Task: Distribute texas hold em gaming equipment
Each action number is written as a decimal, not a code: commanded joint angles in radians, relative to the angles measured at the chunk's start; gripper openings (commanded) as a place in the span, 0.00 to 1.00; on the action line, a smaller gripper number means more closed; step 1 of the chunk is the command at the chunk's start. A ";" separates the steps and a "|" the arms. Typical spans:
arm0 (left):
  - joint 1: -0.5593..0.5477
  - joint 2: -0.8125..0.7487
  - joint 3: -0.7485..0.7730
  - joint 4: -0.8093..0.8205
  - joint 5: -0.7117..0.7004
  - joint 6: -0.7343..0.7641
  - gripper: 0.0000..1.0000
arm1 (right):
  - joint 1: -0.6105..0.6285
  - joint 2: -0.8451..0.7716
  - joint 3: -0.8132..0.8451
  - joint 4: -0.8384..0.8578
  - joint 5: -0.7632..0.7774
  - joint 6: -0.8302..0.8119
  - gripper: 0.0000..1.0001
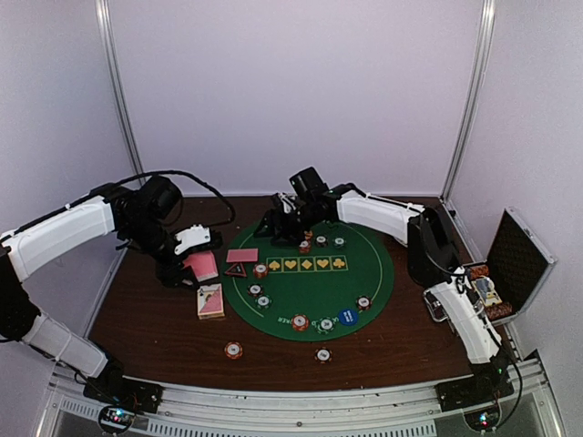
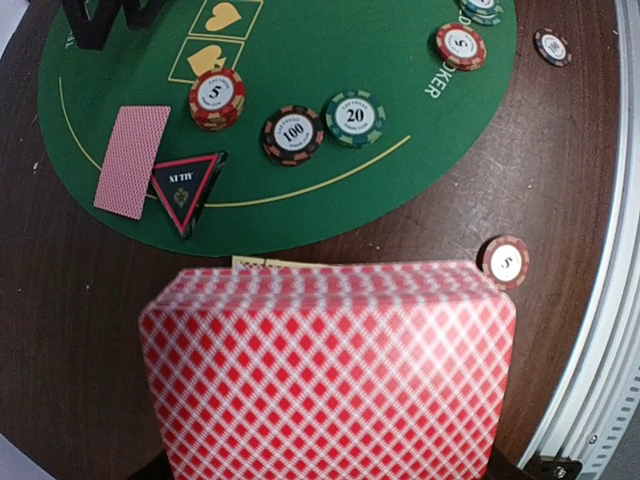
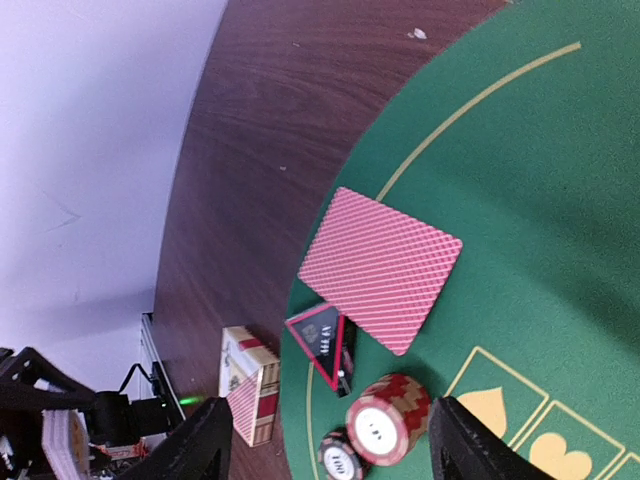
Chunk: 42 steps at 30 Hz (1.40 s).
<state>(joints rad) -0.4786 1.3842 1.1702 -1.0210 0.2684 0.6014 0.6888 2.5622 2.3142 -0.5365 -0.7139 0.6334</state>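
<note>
Red chip (image 2: 216, 97) reads 5; black chip (image 2: 293, 134) 100; green chip (image 2: 354, 118) 20.

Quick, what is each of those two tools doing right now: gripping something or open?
Left tool: closed on a stack of pink-backed cards.
Right tool: open, holding nothing.

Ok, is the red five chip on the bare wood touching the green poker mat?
Apart. The left wrist view shows the red 5 chip lying on the wooden table, with a plain strip of bare wood between it and the green poker mat's edge.
</note>
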 commanded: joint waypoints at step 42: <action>-0.034 0.067 0.117 0.008 0.040 -0.064 0.04 | 0.233 -0.448 -0.749 0.928 -0.186 0.481 0.78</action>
<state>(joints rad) -0.5018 1.4387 1.2411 -1.0233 0.2951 0.5545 0.9020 2.1300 1.5208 0.3275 -0.8803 1.0866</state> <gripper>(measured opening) 0.669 0.778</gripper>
